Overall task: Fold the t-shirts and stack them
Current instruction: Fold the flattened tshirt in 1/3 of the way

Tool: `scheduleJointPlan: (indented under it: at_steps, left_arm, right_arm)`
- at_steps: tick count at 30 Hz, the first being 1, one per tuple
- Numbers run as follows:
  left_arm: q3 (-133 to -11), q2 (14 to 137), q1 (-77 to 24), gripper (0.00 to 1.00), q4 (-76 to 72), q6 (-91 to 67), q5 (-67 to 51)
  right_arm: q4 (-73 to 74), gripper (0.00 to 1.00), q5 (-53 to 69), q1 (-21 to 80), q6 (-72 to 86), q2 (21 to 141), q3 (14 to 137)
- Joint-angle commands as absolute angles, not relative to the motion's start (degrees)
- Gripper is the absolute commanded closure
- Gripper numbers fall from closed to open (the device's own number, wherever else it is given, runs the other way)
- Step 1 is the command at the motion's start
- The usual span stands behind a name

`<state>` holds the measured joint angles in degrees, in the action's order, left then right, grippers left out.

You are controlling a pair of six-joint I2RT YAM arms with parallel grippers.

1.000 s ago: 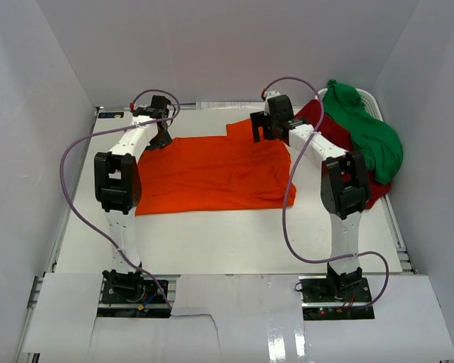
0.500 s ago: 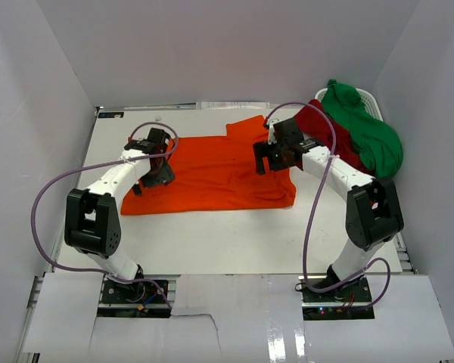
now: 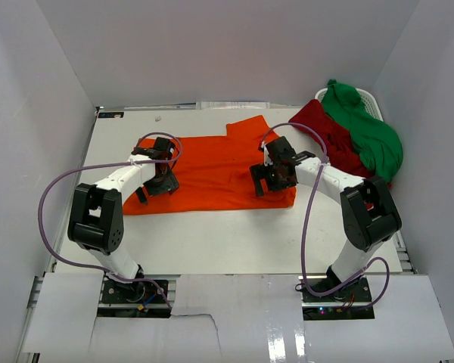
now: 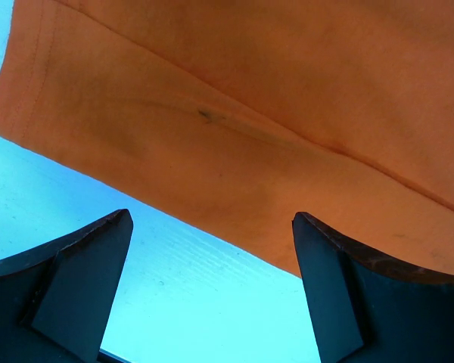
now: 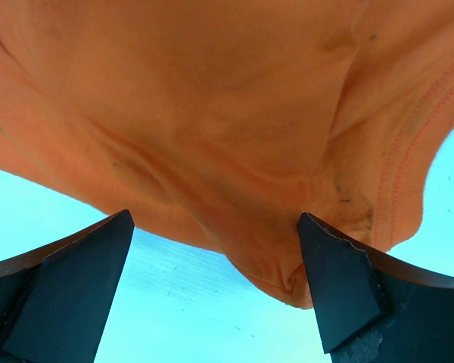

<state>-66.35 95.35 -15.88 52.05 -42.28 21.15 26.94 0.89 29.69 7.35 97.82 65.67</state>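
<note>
The bright orange t-shirt (image 3: 212, 168) lies spread flat on the white table (image 3: 212, 242). My left gripper (image 3: 154, 187) is open and empty, low over the shirt's near left hem; in the left wrist view the hem (image 4: 234, 144) runs just beyond the open gripper (image 4: 212, 295). My right gripper (image 3: 271, 181) is open and empty over the near right corner, where a bunched fold (image 5: 287, 257) sits between the jaws of the gripper (image 5: 216, 295). The dark red t-shirt (image 3: 329, 140) and green t-shirt (image 3: 367, 136) lie heaped at the back right.
A white basket (image 3: 371, 97) at the back right corner holds the heap of red and green shirts. White walls close in the table on three sides. Purple cables loop off both arms.
Both grippers have moved from the shirt's far edge toward me, down to its near hem. The orange shirt now lies with a sleeve showing at its far edge.
</note>
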Motion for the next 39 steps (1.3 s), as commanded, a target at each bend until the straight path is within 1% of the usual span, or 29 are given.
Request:
scheduleJointPlan:
  at_steps: [1,4,13,18,25,32,39]
  left_arm:
    - [-66.27,95.45,-16.26,0.02,50.54,-42.98,21.27]
    - [-65.48,95.54,-16.35,0.02,50.10,-42.72,21.44]
    - [-63.81,98.35,-16.26,0.02,49.75,-43.07,21.53]
    - [-61.88,99.58,-16.43,0.02,49.92,-43.86,21.01]
    - [-57.66,99.41,-18.28,0.02,50.62,-45.88,20.57]
    - [-54.50,98.44,-21.79,0.02,54.14,-48.78,19.25]
    - [-50.63,91.42,-24.08,0.02,56.77,-50.97,16.00]
  right_arm:
    - [25.58,0.04,-1.93,29.79,8.00,96.95,64.34]
    - [25.84,0.04,-2.72,29.79,8.00,97.47,64.07]
    - [26.81,0.06,-7.03,29.71,8.08,105.02,65.30]
    - [27.07,0.07,-6.42,29.44,9.75,106.17,63.12]
    - [26.98,0.08,-6.77,29.44,13.26,103.46,56.27]
    - [30.67,0.10,-9.22,29.53,16.69,99.67,51.86]
    - [34.09,0.10,-8.61,30.23,19.50,94.14,47.29]
